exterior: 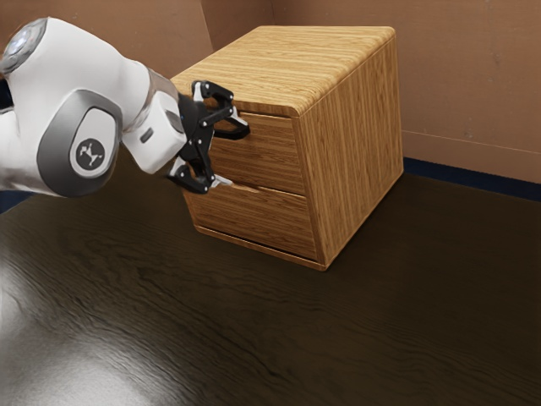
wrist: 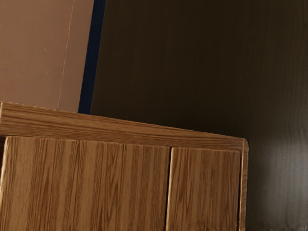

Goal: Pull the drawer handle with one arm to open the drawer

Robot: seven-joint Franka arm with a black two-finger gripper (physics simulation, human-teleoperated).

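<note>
A light wooden cabinet with two stacked drawers stands on the dark table. The upper drawer carries a small black handle; both it and the lower drawer look flush with the cabinet's face. My black gripper is open right at the upper drawer's front. One finger stands above the handle and the other below it, so the handle lies between them without being clamped. In the wrist view the two drawer fronts lie side by side, close under my hand.
A brown wall with a dark blue baseboard runs behind the cabinet, also seen as the baseboard in the wrist view. Dark tabletop stretches in front of the cabinet and toward the exterior view's right.
</note>
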